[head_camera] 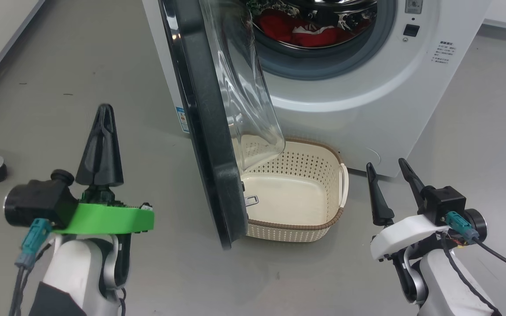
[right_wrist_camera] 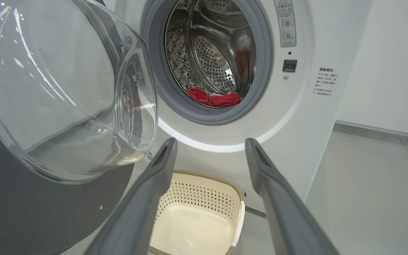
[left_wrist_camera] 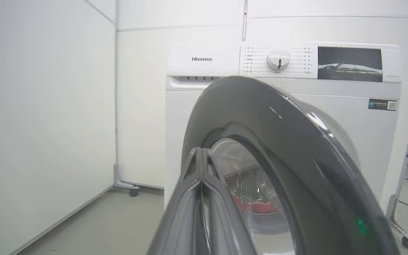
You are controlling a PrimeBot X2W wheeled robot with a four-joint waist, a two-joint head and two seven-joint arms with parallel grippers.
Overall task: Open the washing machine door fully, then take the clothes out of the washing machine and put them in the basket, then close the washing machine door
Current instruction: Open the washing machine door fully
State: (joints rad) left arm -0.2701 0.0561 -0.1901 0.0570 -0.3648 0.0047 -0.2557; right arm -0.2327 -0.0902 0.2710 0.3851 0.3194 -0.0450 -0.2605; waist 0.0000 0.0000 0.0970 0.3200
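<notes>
Grey floor point(head_camera: 81, 66) all around, a white wall to the left, and the washer point(head_camera: 367, 101) stands square ahead with its mouth wide open. Door point(head_camera: 209, 131) is swung well out, nearly edge-on from the head, black rim leaning toward us and the glass bowl bulging back toward the machine. Clothes point(head_camera: 305, 33), red with a bit of white, lie low in the drum point(right_wrist_camera: 218, 53) just behind the grey ring. Down on the floor sits the basket point(head_camera: 297, 230), tight against the washer's front under the opening, its left part tucked below the door, cream bottom showing. Left pincer point(head_camera: 105, 109) is up on the door's outer side, clear of it, fingers pressed together on nothing and pointing at the black face. Right pincer point(head_camera: 385, 163) hovers just right of the basket, fingers spread, nothing between them, aimed toward drum and basket.
</notes>
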